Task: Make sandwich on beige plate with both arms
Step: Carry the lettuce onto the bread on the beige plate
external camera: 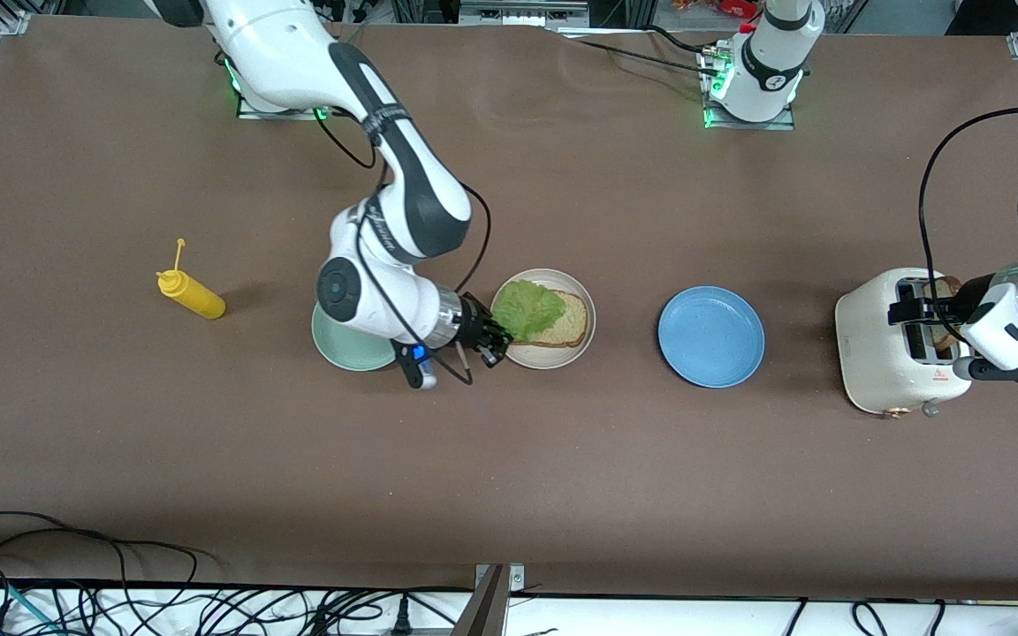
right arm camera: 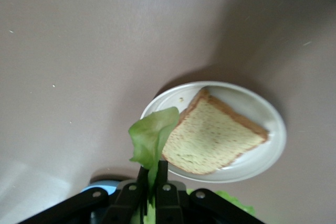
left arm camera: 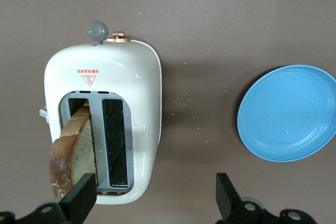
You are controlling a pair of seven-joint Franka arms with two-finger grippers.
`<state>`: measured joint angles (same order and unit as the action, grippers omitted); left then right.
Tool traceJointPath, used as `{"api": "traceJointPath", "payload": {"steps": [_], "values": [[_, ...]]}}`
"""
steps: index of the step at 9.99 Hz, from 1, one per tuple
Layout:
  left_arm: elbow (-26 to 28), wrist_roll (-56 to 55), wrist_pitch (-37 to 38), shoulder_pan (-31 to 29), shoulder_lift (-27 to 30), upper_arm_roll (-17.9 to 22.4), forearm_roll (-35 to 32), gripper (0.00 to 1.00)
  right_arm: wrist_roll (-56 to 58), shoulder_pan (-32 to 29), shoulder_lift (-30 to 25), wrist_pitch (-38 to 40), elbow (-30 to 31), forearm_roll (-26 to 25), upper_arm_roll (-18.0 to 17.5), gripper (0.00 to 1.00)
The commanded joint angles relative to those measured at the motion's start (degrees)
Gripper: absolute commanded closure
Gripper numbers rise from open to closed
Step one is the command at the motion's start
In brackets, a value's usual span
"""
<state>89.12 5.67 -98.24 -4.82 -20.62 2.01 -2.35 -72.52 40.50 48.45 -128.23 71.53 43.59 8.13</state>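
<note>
Three plates lie in a row across the middle of the brown desk (external camera: 509, 495): a blue plate (external camera: 710, 336), the beige plate (external camera: 581, 340) beside it, and a mint green plate (external camera: 345, 349) just beside that toward the right arm's end. One toast slice (external camera: 565, 322) lies flat on the beige plate, and one ruffled green lettuce leaf (external camera: 527, 310) spreads over the part of it toward the mint green plate. The right claw (external camera: 493, 339) is closed on the edge of that leaf, over the beige plate's rim; the right wrist view shows its two fingers (right arm camera: 163, 195) pinching the leaf (right arm camera: 152, 137), which stands up beside the slice (right arm camera: 212, 137). The right arm covers much of the mint green plate.

One cream two-slot toaster (external camera: 880, 353) stands at the left arm's end of the desk, well apart from the blue plate. A second toast slice (left arm camera: 73, 153) stands tilted in one slot; the other slot is empty. The left claw (left arm camera: 156, 198) hangs over the toaster with its fingers spread wide, holding nothing.

One yellow squeeze bottle (external camera: 191, 294) stands upright toward the right arm's end, slightly farther from the front camera than the plates. Two arm bases stand along the desk's farthest edge.
</note>
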Motion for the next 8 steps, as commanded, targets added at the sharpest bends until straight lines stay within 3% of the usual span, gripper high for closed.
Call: {"api": "traceJointPath", "payload": {"steps": [1, 8], "values": [[-0.9, -0.7, 1.0, 0.3, -0.1, -0.2, -2.0, 0.00, -2.4, -0.7, 2.4, -3.2, -1.0, 1.1, -3.2, 1.00], [-0.8, -0.8, 1.0, 0.3, -0.1, -0.2, -2.0, 0.00, -2.4, -0.8, 3.8, -3.0, 0.8, 1.4, -5.2, 1.00]]}}
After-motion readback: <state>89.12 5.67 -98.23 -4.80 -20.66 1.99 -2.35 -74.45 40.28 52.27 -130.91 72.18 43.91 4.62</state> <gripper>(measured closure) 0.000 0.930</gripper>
